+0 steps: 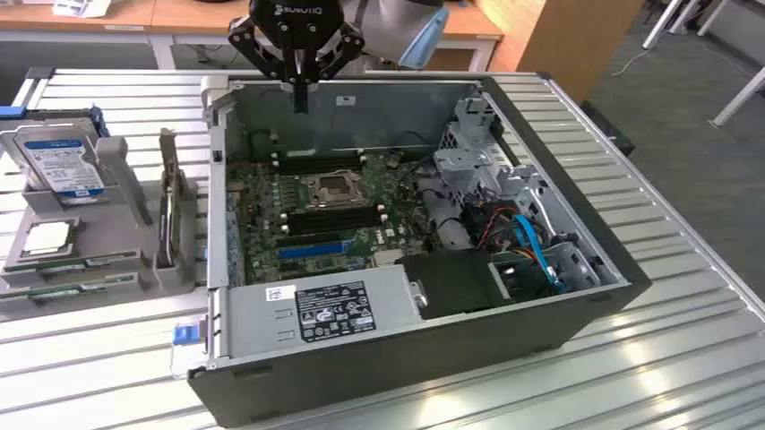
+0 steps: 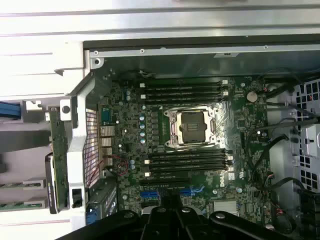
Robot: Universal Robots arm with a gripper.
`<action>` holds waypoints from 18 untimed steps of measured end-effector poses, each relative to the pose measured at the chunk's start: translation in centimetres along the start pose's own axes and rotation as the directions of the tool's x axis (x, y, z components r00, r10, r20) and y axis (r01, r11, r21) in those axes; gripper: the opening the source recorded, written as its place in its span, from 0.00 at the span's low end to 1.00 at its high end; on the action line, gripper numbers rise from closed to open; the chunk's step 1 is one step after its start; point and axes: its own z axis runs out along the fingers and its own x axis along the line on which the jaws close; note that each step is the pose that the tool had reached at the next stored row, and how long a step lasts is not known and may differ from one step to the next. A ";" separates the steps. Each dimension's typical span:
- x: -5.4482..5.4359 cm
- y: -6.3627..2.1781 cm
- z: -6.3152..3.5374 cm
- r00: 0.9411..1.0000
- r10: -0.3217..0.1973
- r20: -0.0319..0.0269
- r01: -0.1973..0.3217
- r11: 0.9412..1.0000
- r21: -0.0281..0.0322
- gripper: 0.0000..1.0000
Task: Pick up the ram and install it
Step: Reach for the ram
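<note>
My gripper (image 1: 299,97) hangs shut and empty above the back edge of the open computer case (image 1: 562,313). Its dark fingers meet in one point over the rear wall. In the wrist view the gripper (image 2: 172,204) looks down on the green motherboard (image 2: 125,135) with its empty CPU socket (image 2: 192,125) and two banks of black memory slots (image 2: 185,90). The ram (image 1: 74,265) lies as a thin green stick in the grey holder at the exterior view's left, outside the case, with a second like stick (image 1: 63,291) just in front of it. Both are far from the gripper.
The grey holder (image 1: 132,278) also carries a hard drive (image 1: 60,166), a CPU chip (image 1: 46,237) and an upright expansion card (image 1: 175,210). Inside the case are a power supply (image 1: 322,309), a drive cage (image 1: 478,170) and cables (image 1: 526,242). The slatted metal table (image 1: 669,358) surrounds it.
</note>
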 end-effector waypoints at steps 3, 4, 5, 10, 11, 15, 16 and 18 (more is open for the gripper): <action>0.0 0.00 0.00 1.000 0.000 0.000 0.000 1.000 0.000 0.10; 0.0 0.00 0.00 1.000 0.000 0.000 0.000 1.000 0.000 0.10; 0.0 0.00 0.00 1.000 0.000 0.000 0.000 1.000 0.000 0.10; 0.0 0.00 0.00 1.000 0.000 0.000 0.000 1.000 0.000 0.10; 0.0 0.00 0.00 1.000 0.000 0.000 0.000 1.000 0.000 0.10; 0.0 0.00 0.00 1.000 0.000 0.000 0.000 1.000 0.000 0.10; 0.0 0.00 0.00 1.000 0.000 0.000 0.000 1.000 0.000 0.10; 0.0 0.00 0.00 1.000 0.000 0.000 0.000 1.000 0.000 0.10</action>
